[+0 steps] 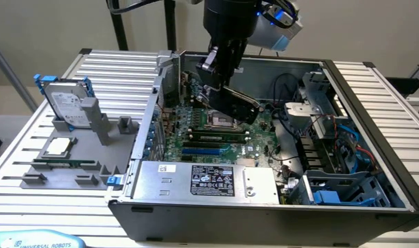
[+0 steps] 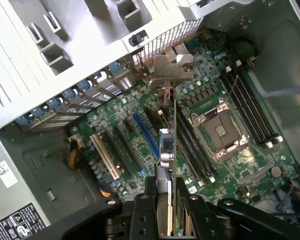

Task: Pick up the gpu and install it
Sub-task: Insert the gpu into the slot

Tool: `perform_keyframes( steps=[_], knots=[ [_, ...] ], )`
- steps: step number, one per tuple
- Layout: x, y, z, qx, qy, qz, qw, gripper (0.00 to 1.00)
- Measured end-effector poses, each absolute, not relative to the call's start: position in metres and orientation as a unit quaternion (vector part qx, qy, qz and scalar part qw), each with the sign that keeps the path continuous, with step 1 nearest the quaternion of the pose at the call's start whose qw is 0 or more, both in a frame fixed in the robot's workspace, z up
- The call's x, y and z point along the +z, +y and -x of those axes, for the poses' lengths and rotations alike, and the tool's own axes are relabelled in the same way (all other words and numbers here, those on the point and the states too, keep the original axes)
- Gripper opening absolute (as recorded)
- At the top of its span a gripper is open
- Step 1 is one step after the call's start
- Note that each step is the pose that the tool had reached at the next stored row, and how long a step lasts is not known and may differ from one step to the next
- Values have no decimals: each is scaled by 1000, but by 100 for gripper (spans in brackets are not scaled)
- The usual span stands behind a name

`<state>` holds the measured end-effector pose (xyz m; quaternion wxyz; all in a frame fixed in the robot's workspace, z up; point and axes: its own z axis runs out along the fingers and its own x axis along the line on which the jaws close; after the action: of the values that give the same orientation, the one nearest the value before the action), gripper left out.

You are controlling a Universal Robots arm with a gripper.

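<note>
The gpu (image 1: 237, 106), a black-faced card, hangs tilted over the motherboard (image 1: 209, 137) inside the open computer case (image 1: 375, 119). My gripper (image 1: 219, 82) is shut on its upper edge. In the wrist view the gpu (image 2: 171, 145) shows edge-on, its silver bracket (image 2: 172, 70) at the far end toward the case's rear slot wall. My gripper (image 2: 164, 202) clamps the card from both sides with its black fingers (image 2: 142, 215). The card hovers above the board between the blue expansion slot (image 2: 146, 132) and the memory slots, apart from them.
The empty CPU socket (image 2: 222, 132) lies beside the card. A white slot (image 2: 104, 155) sits farther out. The power supply (image 1: 209, 181) fills the case's near side. Outside, a grey fixture (image 1: 64, 170) holds a hard drive (image 1: 66, 101) and a CPU chip (image 1: 60, 146).
</note>
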<state>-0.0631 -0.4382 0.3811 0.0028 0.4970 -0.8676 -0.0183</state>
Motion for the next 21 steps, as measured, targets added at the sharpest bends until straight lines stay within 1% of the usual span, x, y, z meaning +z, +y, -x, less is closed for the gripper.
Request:
perform_keyframes(
  steps=[21],
  knots=[
    [366, -438, 63, -17, -757, -653, 6, 27]
  ],
)
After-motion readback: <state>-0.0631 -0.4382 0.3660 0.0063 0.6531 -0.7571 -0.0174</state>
